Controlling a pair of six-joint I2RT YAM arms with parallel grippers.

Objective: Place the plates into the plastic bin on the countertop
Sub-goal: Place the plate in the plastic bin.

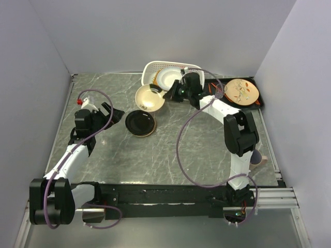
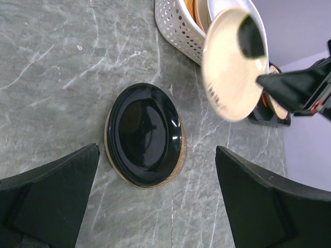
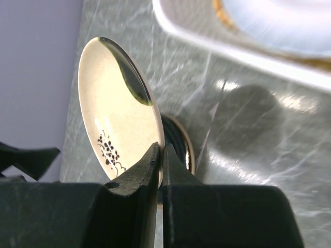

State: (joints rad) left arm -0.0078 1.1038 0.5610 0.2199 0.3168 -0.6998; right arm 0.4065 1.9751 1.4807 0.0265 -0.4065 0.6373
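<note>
- Two fingers of left gripper (image 1: 112, 112) spread apart, empty, above countertop (image 1: 155, 155).
- Just right: black plate (image 1: 140, 123) flat atop tan-rimmed plate (image 2: 110, 163).
- Next: cream plate (image 1: 149, 97) with dark sprig, tilted in midair, rim clamped by right gripper (image 3: 161, 155).
- Behind: plastic bin (image 1: 153, 68) holding white plate (image 1: 168, 77).
- Far right: black tray (image 1: 258, 104) with leaf-marked plate (image 1: 243, 91).

We've got bare tabletop (image 1: 170, 150) mid-scene to pass through; the black plate (image 1: 140, 123) sits ahead of the left tool (image 1: 111, 114), and the cream plate (image 1: 149, 97) hangs in front of the bin (image 1: 150, 67).
</note>
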